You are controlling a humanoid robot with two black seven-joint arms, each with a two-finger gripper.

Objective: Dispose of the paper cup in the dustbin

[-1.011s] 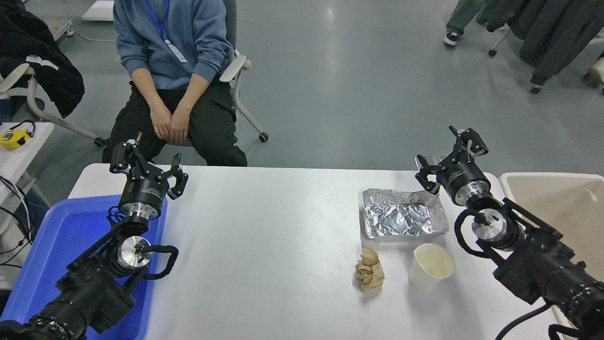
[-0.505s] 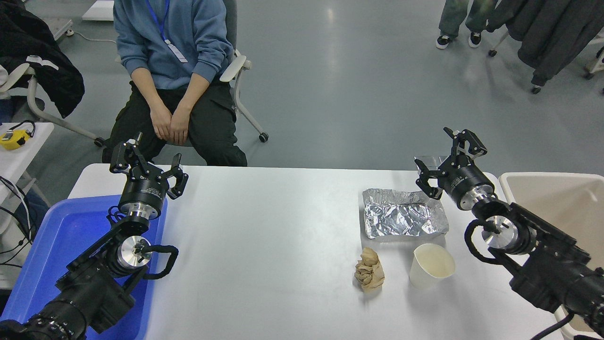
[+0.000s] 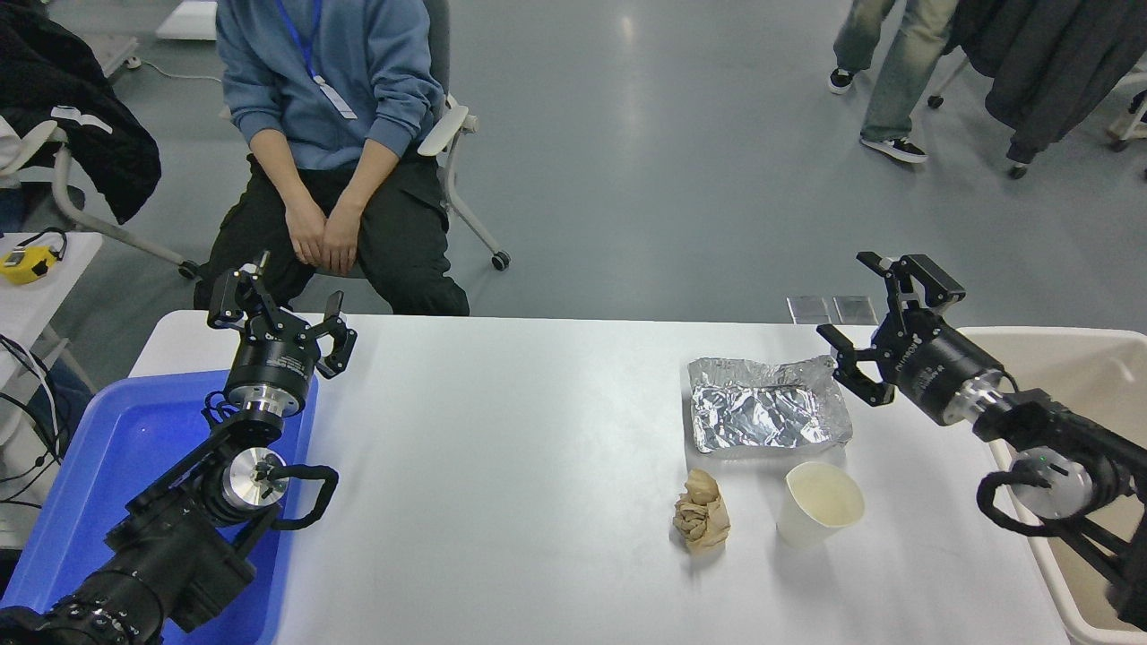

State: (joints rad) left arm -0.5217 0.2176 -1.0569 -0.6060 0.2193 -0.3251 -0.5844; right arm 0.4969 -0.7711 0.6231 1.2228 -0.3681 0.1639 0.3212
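The white paper cup stands upright on the table at the right, open end up. The beige dustbin stands at the table's right edge, partly behind my right arm. My right gripper is open and empty, held in the air above the table's far right, beyond the cup and just left of the dustbin. My left gripper is open and empty, parked at the far left above the blue bin.
A crinkled silver foil tray lies just behind the cup. A crumpled brown paper ball sits to the cup's left. A blue bin is at the left edge. A person sits at the far side.
My right arm has swung to the right and its gripper has shifted right and turned. The cup, foil tray and paper ball have not moved. A walker at the back has stepped in.
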